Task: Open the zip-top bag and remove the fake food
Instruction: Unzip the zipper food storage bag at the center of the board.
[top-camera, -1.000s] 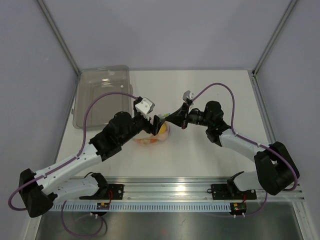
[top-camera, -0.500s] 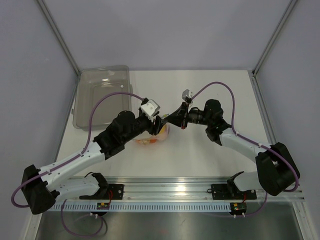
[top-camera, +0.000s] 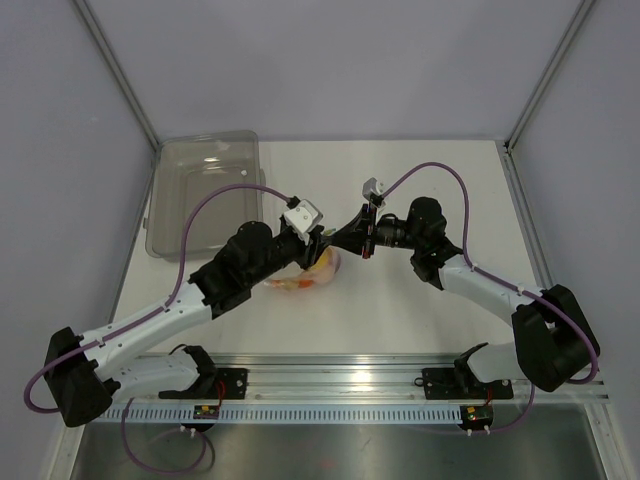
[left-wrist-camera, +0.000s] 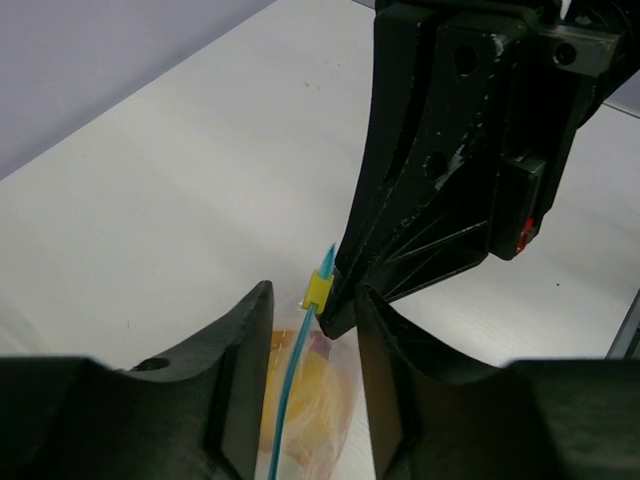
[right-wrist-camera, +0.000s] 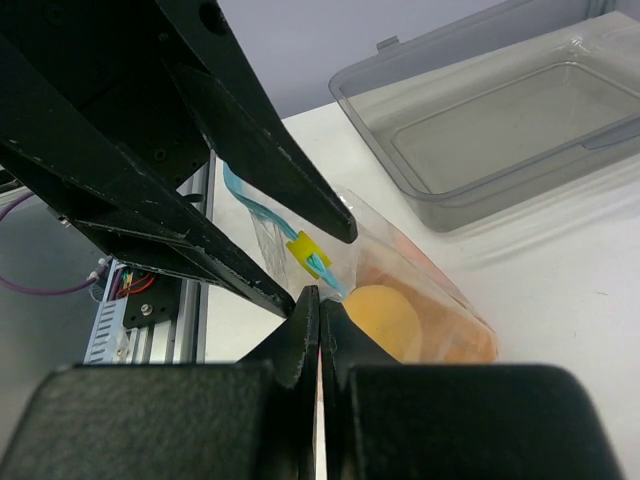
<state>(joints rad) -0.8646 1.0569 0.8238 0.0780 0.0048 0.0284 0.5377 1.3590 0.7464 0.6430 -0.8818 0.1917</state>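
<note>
— Between the arms at mid-table, where does the zip-top bag (top-camera: 312, 272) sit relative to each hand?

— It is raised by its zip edge. The right gripper (right-wrist-camera: 318, 300) is clamped tight on the bag's corner film, just beside the yellow slider (left-wrist-camera: 318, 290). The left gripper (left-wrist-camera: 312, 335) has its jaws apart, straddling the light blue zip strip (left-wrist-camera: 288, 390), and as far as I can tell touches neither side of it.

— Which way does the strip run?

— It runs along the left fingers, straight away from that wrist, and ends at the slider, right by the right gripper's tip. So I judge the left hand is the one to close on it and draw away from the right.

— What does one view add?

— The left wrist view shows that straddle, which the top view hides beneath both grippers. The right wrist view shows the fake food (right-wrist-camera: 385, 322), orange and yellow pieces still inside the bag, and the grey tray (right-wrist-camera: 470, 205) beyond.
</note>
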